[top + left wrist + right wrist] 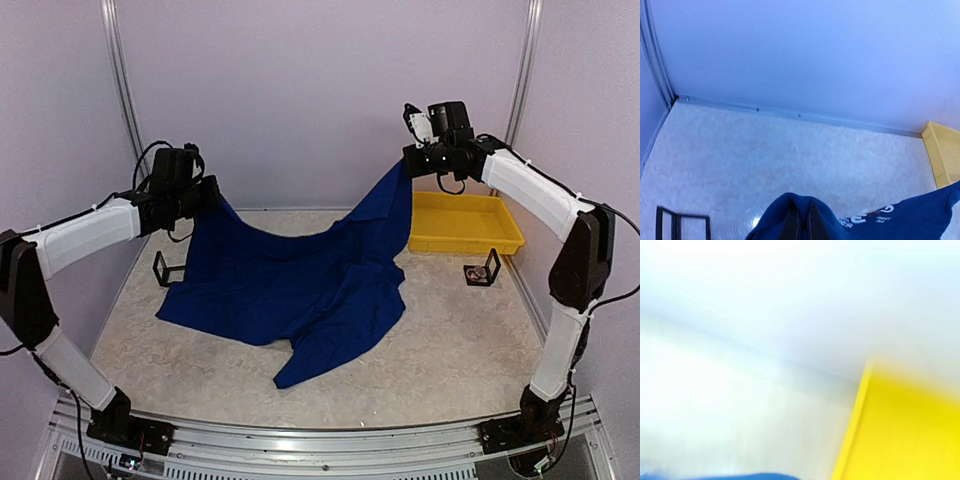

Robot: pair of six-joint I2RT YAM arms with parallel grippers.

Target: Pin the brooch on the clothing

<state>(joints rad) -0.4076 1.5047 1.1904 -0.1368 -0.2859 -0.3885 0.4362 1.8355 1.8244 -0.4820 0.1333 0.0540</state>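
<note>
T-shirt (300, 285) hangs between left gripper (210, 192) and right gripper (406, 163), both clamped shut on fabric; likely spreading it flat for pinning.

Left tool (212, 196) and right tool (408, 162) pinch the blue T-shirt (300, 285) aloft, middle sagging onto the table (450, 350).

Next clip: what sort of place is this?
Most likely a lab test cell, not a home: a stone-look tabletop boxed in by plain pale walls and aluminium frame posts, with the left arm and right arm bolted to a metal rail at its near edge.
</note>
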